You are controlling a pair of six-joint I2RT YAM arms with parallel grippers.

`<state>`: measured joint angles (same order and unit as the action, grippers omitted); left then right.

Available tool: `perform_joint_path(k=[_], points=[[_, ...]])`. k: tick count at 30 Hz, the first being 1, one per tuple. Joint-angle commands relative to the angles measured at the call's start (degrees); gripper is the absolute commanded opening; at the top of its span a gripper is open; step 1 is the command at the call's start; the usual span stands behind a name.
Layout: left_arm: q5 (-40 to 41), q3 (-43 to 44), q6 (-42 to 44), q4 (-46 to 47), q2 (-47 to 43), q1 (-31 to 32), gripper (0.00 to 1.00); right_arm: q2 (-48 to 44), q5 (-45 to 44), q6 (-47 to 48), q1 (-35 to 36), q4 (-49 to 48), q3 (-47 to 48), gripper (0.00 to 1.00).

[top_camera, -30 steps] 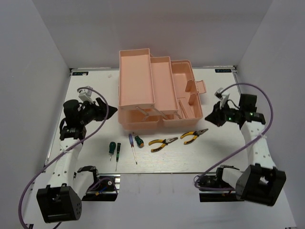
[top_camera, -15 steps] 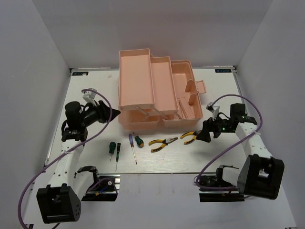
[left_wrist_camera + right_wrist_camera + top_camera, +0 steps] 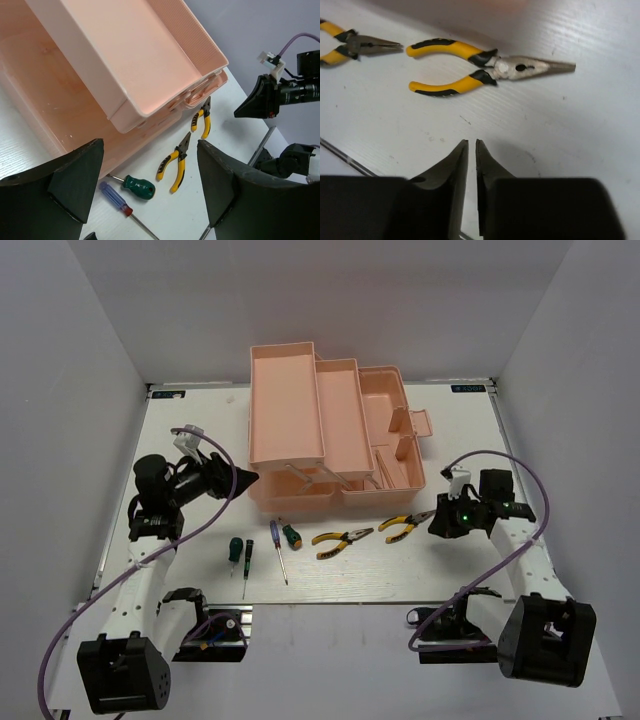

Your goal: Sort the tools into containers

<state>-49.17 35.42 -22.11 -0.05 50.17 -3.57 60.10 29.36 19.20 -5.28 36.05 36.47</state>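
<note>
Hovering my right fingers (image 3: pixel 451 172) low over the table (image 3: pixel 560 130), all but closed, empty, pliers (image 3: pixel 502 67) just beyond their tips, bare table between, left fingers (image 3: pixel 75 172) spread wide, empty, toolbox (image 3: pixel 150 60) edge ahead.

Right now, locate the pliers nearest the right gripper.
Top view, right of centre: the pliers lie just before the toolbox, between the other pliers and the right gripper.

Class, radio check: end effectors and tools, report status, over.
Left end effector open, empty. Right end effector shut, empty, close to pliers. Pliers lie on table, ungripped. Nothing between.
</note>
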Motion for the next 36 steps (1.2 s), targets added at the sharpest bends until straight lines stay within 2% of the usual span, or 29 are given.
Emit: perform_joint_path(k=[1,2,4,10,16,27,36], points=[[-1.99,-0.61,-0.39,1.72,-0.61,0.15,0.85,-1.74,-7.39,-7.67,1.58,-6.07,-3.23,0.25],[-1.99,-0.61,-0.39,1.72,-0.6,0.15,0.85,-1.48,-6.61,-8.73,1.76,-6.52,-3.59,0.33],[-1.99,-0.61,-0.39,1.72,-0.6,0.15,0.85,-0.25,-5.9,-10.32,3.16,-7.57,-4.3,0.38],[-1.99,-0.61,-0.39,1.72,-0.6,0.15,0.85,5.03,-7.83,-20.24,9.05,-12.58,-3.07,0.41],[-1.99,-0.61,-0.39,1.72,-0.6,0.15,0.85,3.55,-16.33,-28.42,13.27,-19.26,-6.31,0.42],[-1.99,-0.61,-0.39,1.72,-1.13,0.15,0.85,8.37,-24.17,-30.89,22.84,-19.97,-4.83,0.46],[-1.99,-0.61,-0.39,1.72,-1.13,-0.38,0.85,10.48,-32.96,-31.06,26.63,-20.76,-4.56,0.49]])
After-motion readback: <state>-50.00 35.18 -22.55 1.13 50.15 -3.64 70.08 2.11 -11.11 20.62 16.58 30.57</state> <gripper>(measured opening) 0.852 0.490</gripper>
